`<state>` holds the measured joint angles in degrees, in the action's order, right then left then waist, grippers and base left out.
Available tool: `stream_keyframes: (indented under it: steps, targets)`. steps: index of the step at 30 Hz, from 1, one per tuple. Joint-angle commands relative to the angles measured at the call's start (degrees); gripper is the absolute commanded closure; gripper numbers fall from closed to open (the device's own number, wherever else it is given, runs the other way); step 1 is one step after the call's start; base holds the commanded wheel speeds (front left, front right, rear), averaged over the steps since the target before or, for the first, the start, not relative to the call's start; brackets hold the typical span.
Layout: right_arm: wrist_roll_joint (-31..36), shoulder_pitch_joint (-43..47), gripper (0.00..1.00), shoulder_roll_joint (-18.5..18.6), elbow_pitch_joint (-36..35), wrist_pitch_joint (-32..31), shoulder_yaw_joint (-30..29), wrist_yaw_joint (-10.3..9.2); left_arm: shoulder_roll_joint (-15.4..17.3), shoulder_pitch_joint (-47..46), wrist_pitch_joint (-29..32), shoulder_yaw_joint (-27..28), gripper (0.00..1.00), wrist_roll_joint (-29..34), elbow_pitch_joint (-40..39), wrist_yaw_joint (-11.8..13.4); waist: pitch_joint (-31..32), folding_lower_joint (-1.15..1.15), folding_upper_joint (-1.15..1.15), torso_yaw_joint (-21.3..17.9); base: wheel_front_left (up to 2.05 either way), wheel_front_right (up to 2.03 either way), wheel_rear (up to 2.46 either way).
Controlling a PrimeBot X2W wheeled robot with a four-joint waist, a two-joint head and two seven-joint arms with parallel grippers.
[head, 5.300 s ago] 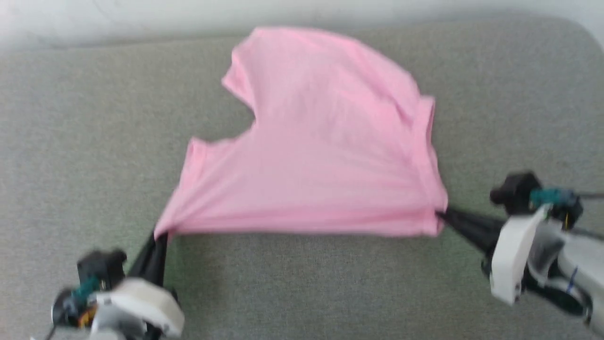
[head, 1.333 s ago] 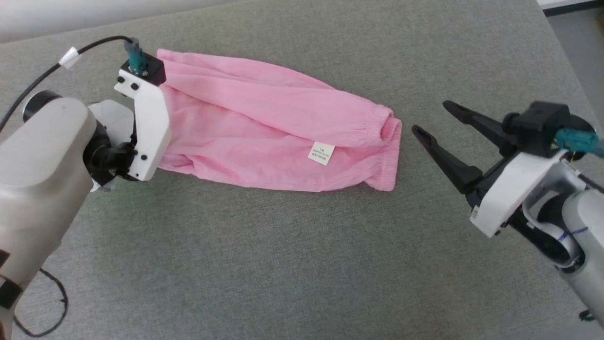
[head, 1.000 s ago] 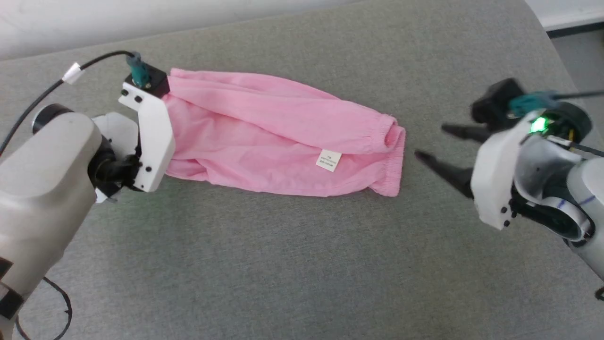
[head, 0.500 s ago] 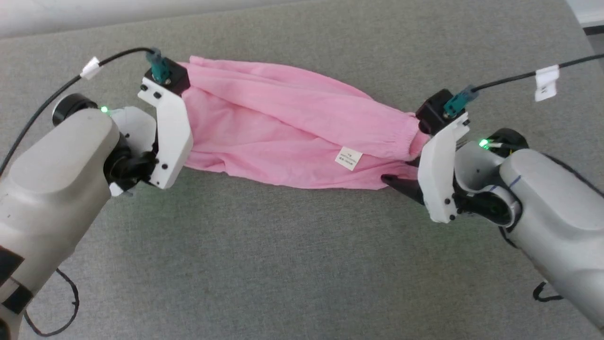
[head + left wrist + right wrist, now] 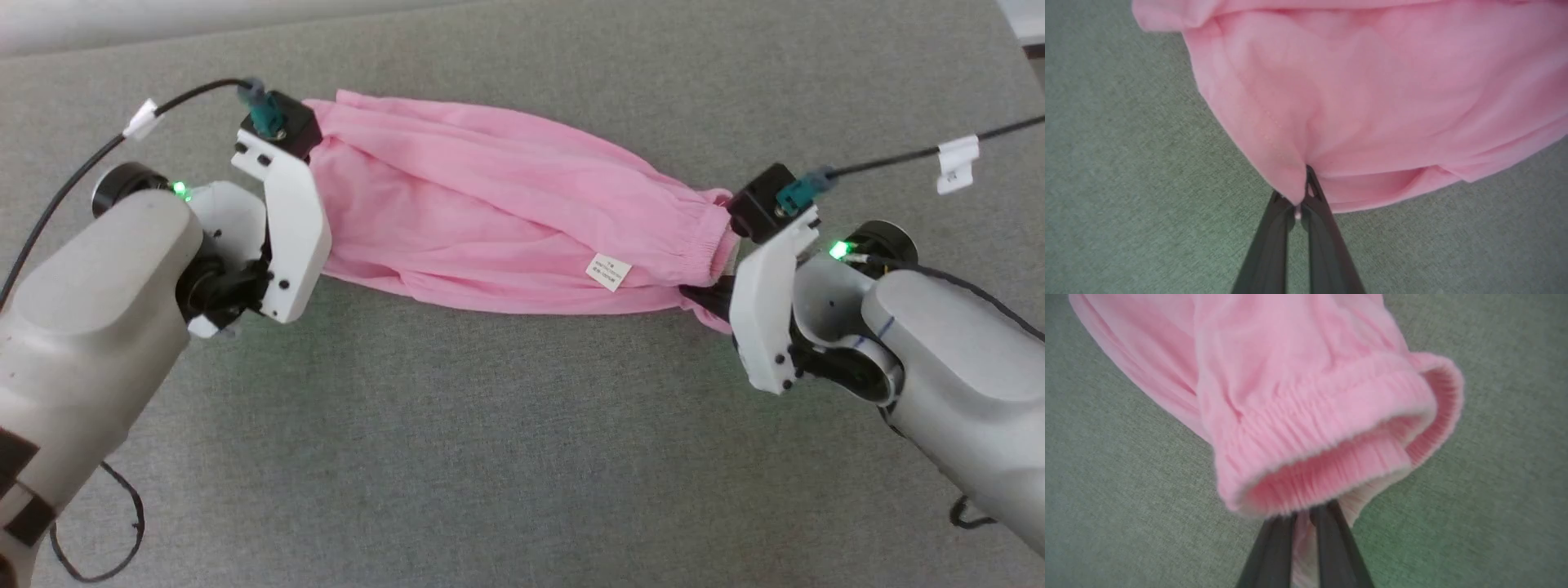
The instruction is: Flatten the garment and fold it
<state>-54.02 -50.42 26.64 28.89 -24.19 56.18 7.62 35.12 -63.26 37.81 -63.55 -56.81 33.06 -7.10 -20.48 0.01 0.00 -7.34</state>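
Your left fingers (image 5: 1274, 249) are closed on a pinch of the garment (image 5: 490, 204) at its plain end. Your right fingers (image 5: 1333, 547) are closed on cloth just under the gathered elastic edge (image 5: 1327, 428). Between them the pink cloth lies lengthwise on the grey worktop (image 5: 522, 457), doubled and wrinkled, white label (image 5: 610, 272) up. You appear to be flattening: next, draw both ends apart evenly and low, so neither pinch slips.

Grey woven-fabric worktop (image 5: 506, 457), softly and evenly lit. A pale wall band (image 5: 98, 20) runs beyond the worktop's far edge, and a white patch (image 5: 1030, 16) sits past its far-right corner.
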Motion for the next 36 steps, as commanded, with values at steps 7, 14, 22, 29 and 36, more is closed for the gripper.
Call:
stream_keyframes:
  steps: [7,14,22,29,36]
  targets:
    - [-0.33,1.43,1.00,6.82,-7.33,7.19,3.82,-0.13,4.23,5.20,-5.70,-1.69,1.00,-0.63,-4.48,-0.38,6.40,-0.01,0.00,0.54,0.00,0.00,0.00]
    - [-1.18,6.10,1.00,13.22,-14.30,8.86,7.43,-0.13,9.72,13.27,-9.94,-3.97,1.00,-1.00,-13.60,0.34,11.25,-0.01,0.00,2.50,0.00,0.00,0.00]
    - [-1.60,14.57,1.00,18.72,-19.19,9.70,8.75,-0.13,13.77,25.41,-16.39,-4.91,1.00,-2.57,-23.31,7.19,14.01,-0.01,0.00,4.55,0.00,0.00,0.00]
    - [-1.59,19.38,1.00,20.89,-19.93,8.39,7.85,-0.13,13.91,32.15,-20.09,-5.35,1.00,-4.14,-28.32,11.71,14.44,-0.01,0.00,5.54,0.00,0.00,0.00]
    - [-1.44,22.40,0.60,18.06,-17.40,7.33,6.47,-0.13,11.57,35.03,-22.01,-5.86,1.00,-4.82,-26.03,13.02,13.78,-0.01,0.00,6.06,0.00,0.00,0.00]
